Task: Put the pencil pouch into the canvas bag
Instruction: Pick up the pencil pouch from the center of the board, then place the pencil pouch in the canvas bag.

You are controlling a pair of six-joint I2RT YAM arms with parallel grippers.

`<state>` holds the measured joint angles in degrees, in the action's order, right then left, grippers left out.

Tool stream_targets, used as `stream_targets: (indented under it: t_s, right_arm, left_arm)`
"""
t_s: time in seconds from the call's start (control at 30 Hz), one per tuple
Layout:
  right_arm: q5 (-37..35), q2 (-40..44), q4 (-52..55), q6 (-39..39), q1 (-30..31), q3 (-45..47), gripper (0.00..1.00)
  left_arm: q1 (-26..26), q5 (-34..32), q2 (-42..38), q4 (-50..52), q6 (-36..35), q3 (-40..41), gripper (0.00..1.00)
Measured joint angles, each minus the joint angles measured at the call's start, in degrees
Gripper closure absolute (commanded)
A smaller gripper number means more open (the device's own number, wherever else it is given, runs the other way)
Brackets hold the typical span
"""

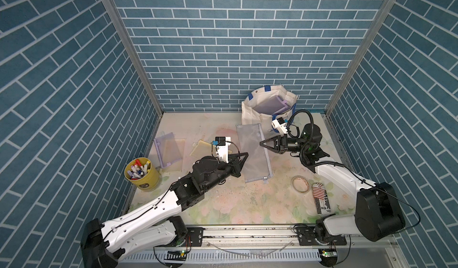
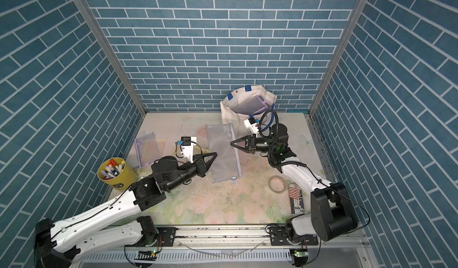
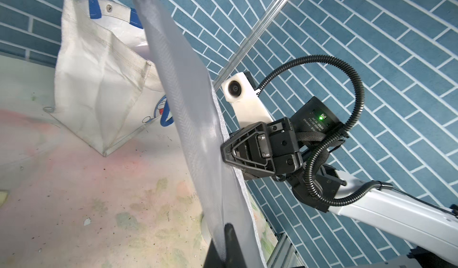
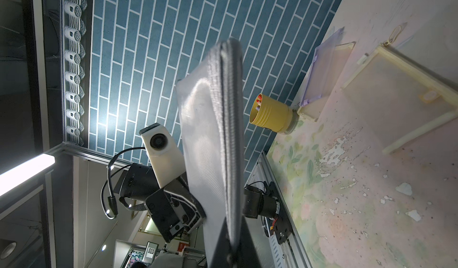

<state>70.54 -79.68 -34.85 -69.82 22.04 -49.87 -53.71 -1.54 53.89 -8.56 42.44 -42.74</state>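
The pencil pouch [image 1: 252, 152] [image 2: 223, 152] is a long grey mesh sleeve with a zipper, held up off the table between both arms. My left gripper [image 1: 246, 154] [image 2: 215, 154] pinches its near left edge, and the mesh runs between the fingers in the left wrist view [image 3: 224, 244]. At the opposite long edge my right gripper [image 1: 261, 143] [image 2: 231, 143] is shut on the zipper side [image 4: 231, 244]. The canvas bag [image 1: 255, 110] [image 2: 229, 110] [image 3: 99, 86] stands open at the back, just beyond the pouch's far end. A purple folder [image 1: 270, 104] sits inside it.
A yellow cup of markers [image 1: 142, 173] stands at the left wall. A purple pouch [image 1: 168, 150] and a cream pouch [image 1: 200, 149] lie flat behind my left arm. A tape roll [image 1: 300, 183] and a striped card [image 1: 321, 199] lie by my right arm.
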Motion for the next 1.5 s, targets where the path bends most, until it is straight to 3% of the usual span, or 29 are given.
stream_targets:
  t_s: [0.07,0.13,0.27,0.37,0.53,0.7,0.83,1.07,1.5]
  right_arm:
    - [-0.52,-0.33,1.57,0.37,-0.13,-1.29,1.0]
    - [-2.32,-0.42,8.07,3.02,-0.5,-4.28,1.0]
    - [-10.8,-2.47,28.35,12.66,-1.64,-17.53,1.0]
    - [-22.29,-6.23,39.8,16.39,-2.84,-29.88,1.0]
    - [-40.02,-13.14,45.0,13.22,-4.57,-42.88,1.0]
    - [-53.46,-25.22,49.33,11.15,-4.52,-60.81,1.0]
    - [-63.56,-31.8,52.24,10.08,-4.52,-69.33,1.0]
    - [-73.46,-38.53,53.42,10.03,-4.57,-72.3,1.0]
    - [-75.38,-40.44,50.42,10.05,-2.03,-65.85,1.0]
  left_arm:
    - [0.07,-1.11,-0.11,1.4,-0.02,0.0,0.21]
    - [0.09,-2.82,-0.37,2.62,0.22,0.07,0.01]
    - [0.13,-6.8,-1.49,6.51,0.9,0.46,0.01]
    - [0.17,-9.11,-1.62,10.51,0.79,0.46,0.01]
    - [-0.33,-11.67,-1.81,15.72,0.15,0.46,0.01]
    - [-3.87,-16.61,-1.62,21.11,-2.05,-0.83,0.01]
    - [-6.86,-19.87,0.35,23.98,-3.72,-2.99,0.01]
    - [-8.15,-22.88,0.81,25.0,-4.98,-3.45,0.01]
    - [-8.13,-26.36,-3.17,26.8,-4.63,-2.16,0.01]
